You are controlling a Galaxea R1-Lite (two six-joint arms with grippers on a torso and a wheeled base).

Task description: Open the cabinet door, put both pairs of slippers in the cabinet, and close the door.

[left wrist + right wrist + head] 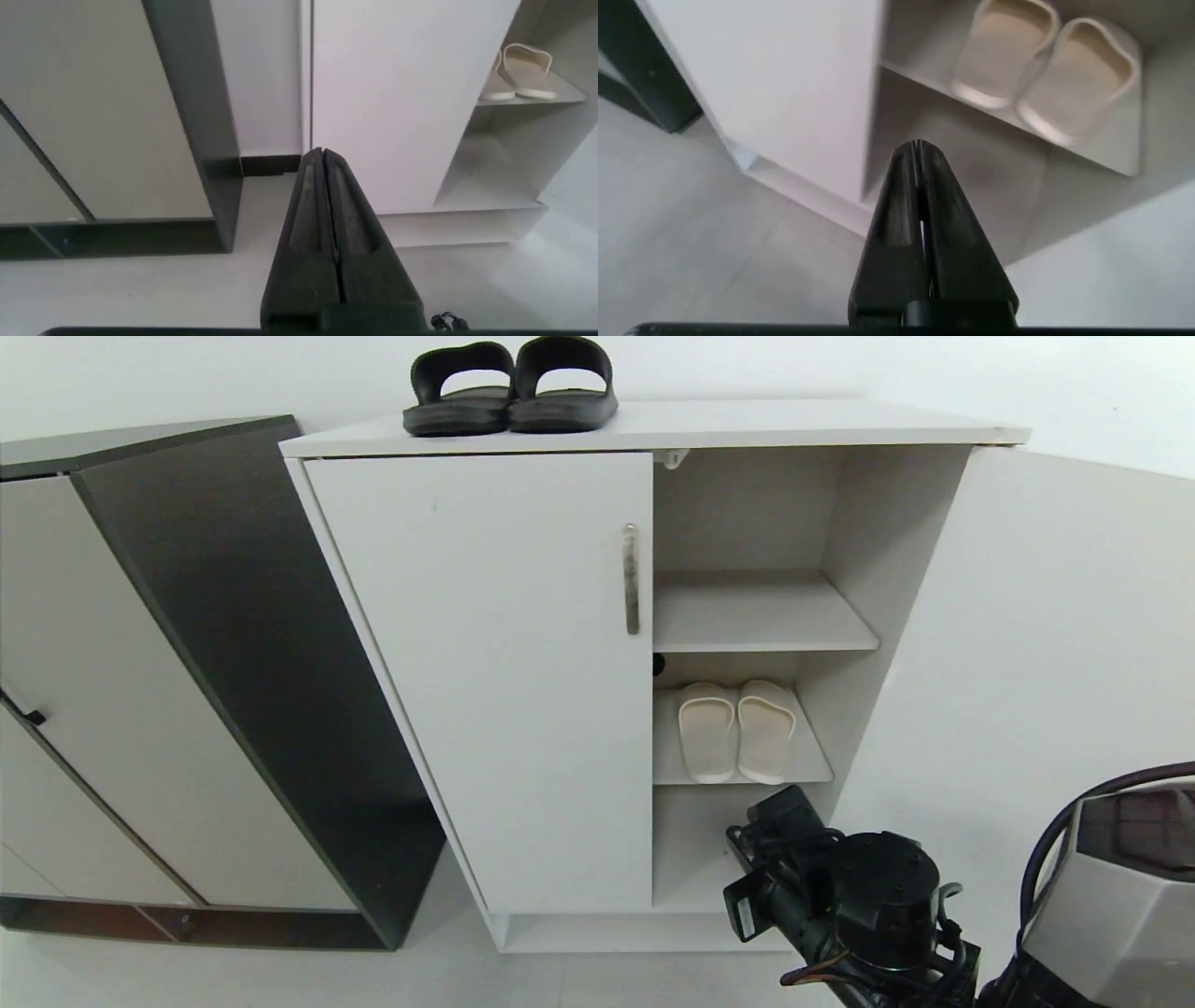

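- The cabinet's [896,523] right half stood open, so the opening step looked done; the left door [485,672] was shut, its handle [631,579] at the edge of the opening.
- The white slippers [736,730] lay side by side on the cabinet's middle shelf [812,761], in the open half, so one pair appeared to be stowed.
- The black slippers [512,387] sat together on top of the cabinet, above the shut door, not yet put away.
- By that judgement the task was about halfway: the black pair had to go inside and the cabinet had to be closed.
- The right claw [920,149] hung low in front of the cabinet's open half, below the white pair's shelf and aimed toward the bottom compartment; its fingers were pressed together and held nothing.
- The left claw [323,154] was low before the cabinet's shut door, aimed at the floor [140,289] near the cabinet's base; its fingers met too, empty.
- Both arms sat well below the black pair, so reaching it would likely call for a rise to the cabinet's top.
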